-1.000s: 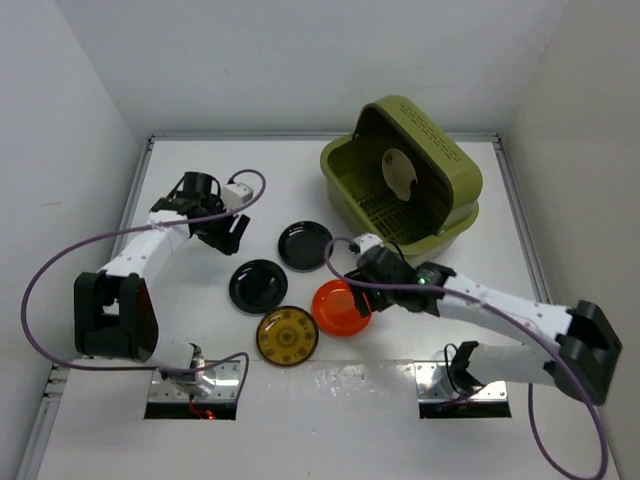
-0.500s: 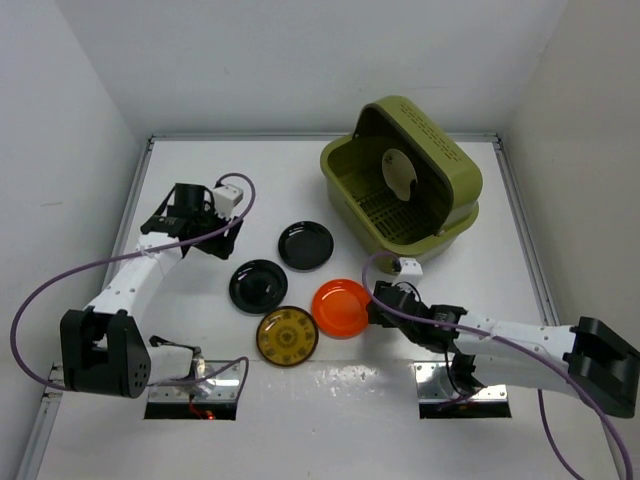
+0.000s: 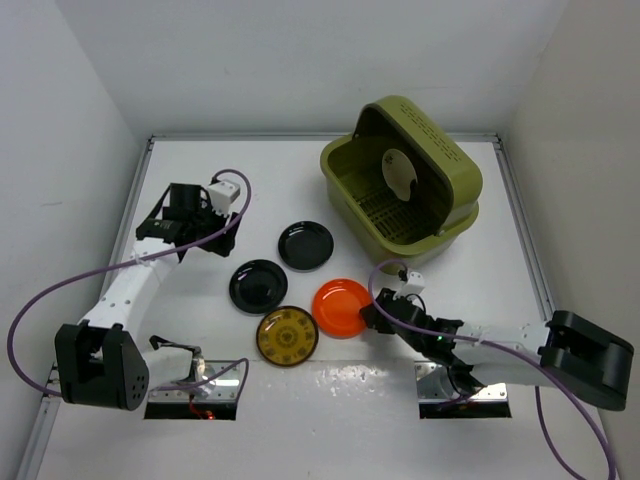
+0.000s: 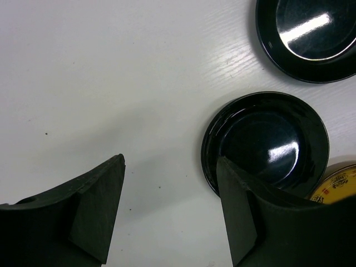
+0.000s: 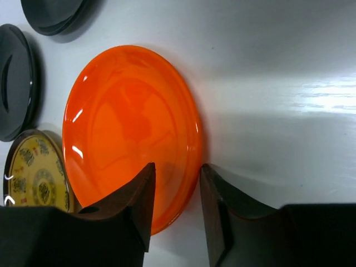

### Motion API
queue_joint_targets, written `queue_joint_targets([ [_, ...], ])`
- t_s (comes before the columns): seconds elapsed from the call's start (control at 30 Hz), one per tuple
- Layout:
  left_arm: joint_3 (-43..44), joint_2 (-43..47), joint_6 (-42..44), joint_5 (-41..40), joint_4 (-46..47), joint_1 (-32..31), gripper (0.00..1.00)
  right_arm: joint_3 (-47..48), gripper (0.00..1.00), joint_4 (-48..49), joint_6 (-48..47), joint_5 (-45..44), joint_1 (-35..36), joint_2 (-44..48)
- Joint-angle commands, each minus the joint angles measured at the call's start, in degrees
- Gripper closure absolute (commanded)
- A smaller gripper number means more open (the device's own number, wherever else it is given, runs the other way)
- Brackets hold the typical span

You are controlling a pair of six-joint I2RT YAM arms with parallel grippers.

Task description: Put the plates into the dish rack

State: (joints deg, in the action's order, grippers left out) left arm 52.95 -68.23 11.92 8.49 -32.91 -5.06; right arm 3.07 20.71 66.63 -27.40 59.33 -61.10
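Note:
The olive-green dish rack (image 3: 440, 170) stands at the back right, lid up, with the cream plate (image 3: 400, 172) upright inside. Two black plates (image 3: 305, 245) (image 3: 258, 285), the yellow patterned plate (image 3: 287, 336) and the orange plate (image 3: 340, 306) lie flat on the table. My right gripper (image 3: 372, 315) is low at the orange plate's right rim. In the right wrist view its jaws (image 5: 177, 172) are open and straddle the rim of the orange plate (image 5: 128, 128). My left gripper (image 3: 222, 235) is open and empty, just left of a black plate (image 4: 267, 142).
White walls close the table on the left, back and right. In the left wrist view the other black plate (image 4: 306, 33) and the edge of the yellow plate (image 4: 339, 186) show. The four flat plates lie close together.
My right arm has dropped low, bringing its gripper down at the orange plate's right rim. My left gripper has risen slightly.

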Motion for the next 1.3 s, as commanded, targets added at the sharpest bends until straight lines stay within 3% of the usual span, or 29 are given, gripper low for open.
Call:
queue_joint_targets([
  [0.0,-0.13,2.04,-1.11,1.97,1.26,0.84,0.29,-4.92,0.64,5.66,-0.10,3.31,-0.44,-0.86],
  [0.17,-0.65,2.04,-1.11,2.49,1.26,0.84,0.29,-5.09,0.75,5.13,0.69,3.93,-0.53,-2.26],
  [0.3,-0.65,2.57,-1.11,2.49,1.26,0.84,0.29,-5.79,0.95,4.78,1.13,3.32,-0.80,-2.10],
  [0.43,-1.18,2.57,-1.11,2.49,1.26,0.84,0.29,-4.22,1.00,0.75,-4.30,3.06,-0.53,2.29],
  [0.53,-1.18,2.57,-0.59,2.49,1.26,0.84,0.29,3.24,1.00,-14.22,-13.69,0.78,0.51,6.60],
  [0.73,1.19,0.12,1.00,0.74,1.26,0.84,0.29,18.88,1.00,-27.71,-30.90,-0.64,2.36,10.65],
  [0.83,4.70,-2.25,1.52,0.03,1.26,0.84,0.29,32.04,1.00,-35.19,-38.84,-2.38,2.63,8.47],
  [1.03,17.26,-8.32,4.33,-0.49,-4.00,0.84,0.29,54.83,1.00,-37.85,-61.84,-7.76,1.31,-1.73],
  [1.23,27.54,-14.46,6.97,-1.20,-7.08,0.84,0.29,68.99,1.00,-32.51,-78.71,-8.56,-9.48,-9.90],
  [1.27,28.60,-15.35,6.97,-1.20,-7.08,0.84,0.29,70.22,1.00,-30.66,-80.15,-7.59,-14.46,-11.39],
])
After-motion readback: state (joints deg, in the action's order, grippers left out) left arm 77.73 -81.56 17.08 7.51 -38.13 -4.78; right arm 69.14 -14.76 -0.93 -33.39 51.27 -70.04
